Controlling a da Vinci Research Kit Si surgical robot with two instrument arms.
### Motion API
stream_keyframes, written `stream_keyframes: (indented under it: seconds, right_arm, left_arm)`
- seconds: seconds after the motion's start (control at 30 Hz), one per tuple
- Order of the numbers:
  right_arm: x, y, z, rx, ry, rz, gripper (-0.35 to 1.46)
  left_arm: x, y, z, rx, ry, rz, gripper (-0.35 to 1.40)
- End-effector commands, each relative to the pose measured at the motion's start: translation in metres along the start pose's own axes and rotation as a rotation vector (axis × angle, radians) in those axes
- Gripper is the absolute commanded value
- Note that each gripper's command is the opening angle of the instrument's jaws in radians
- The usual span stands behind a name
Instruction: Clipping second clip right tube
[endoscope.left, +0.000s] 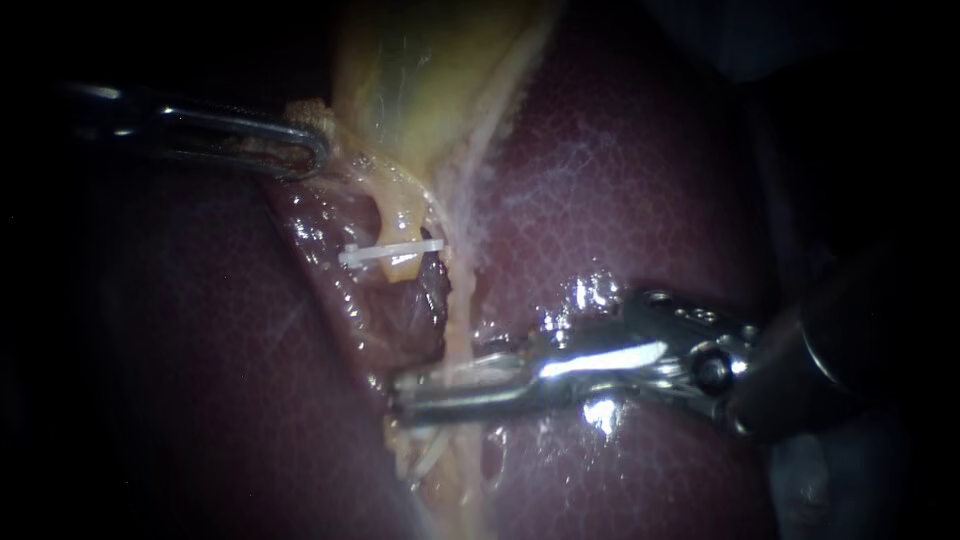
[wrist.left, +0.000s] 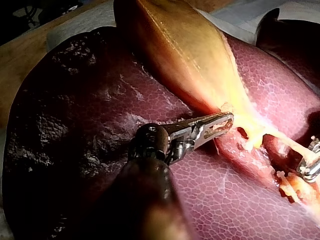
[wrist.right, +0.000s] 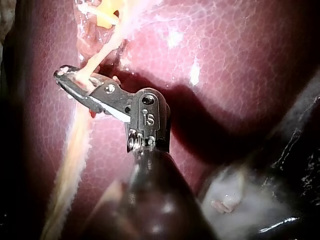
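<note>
Dark red mottled liver (endoscope.left: 650, 200) fills pretty much everything, and the left wrist view shows a strip of brown wooden table (wrist.left: 15, 55) past its edge. There's lots of bare liver on the far right, but it gets cramped in the middle groove.

The slim metal left instrument (endoscope.left: 315, 150) has its looped jaws clamped on the frayed edge of the glossy yellow gallbladder (endoscope.left: 430, 80), right at its narrow end. It sits well apart from the other tool.

The long-jawed silver right instrument (endoscope.left: 402, 390) comes in low. Its jaws are nearly together, pinching the pale cream-coloured right tube (endoscope.left: 458, 300) from both sides. The right wrist view shows the strand running straight through them.

The thin white plastic clip (endoscope.left: 385, 254) sits across the yellow left tube further up, nearer the gallbladder and clear of the jaws.
</note>
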Motion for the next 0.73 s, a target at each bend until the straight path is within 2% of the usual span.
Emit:
stream_keyframes:
  seconds: [0.03, 0.13, 0.73]
  right_arm:
    - [0.0, 0.0, 0.0, 0.001, -0.001, 0.009, -0.35]
    - [0.0, 0.0, 0.0, 0.001, -0.001, 0.033, -0.35]
    - [0.0, 0.0006, 0.0, 0.01, -0.013, 0.031, -0.35]
  left_arm:
    - [0.0, 0.0, 0.0, 0.0, 0.0, 0.0, -0.35]
    - [0.0, 0.0, 0.0, 0.0, 0.0, 0.0, -0.35]
    - [0.0, 0.0, 0.0, 0.0, 0.0, 0.0, -0.35]
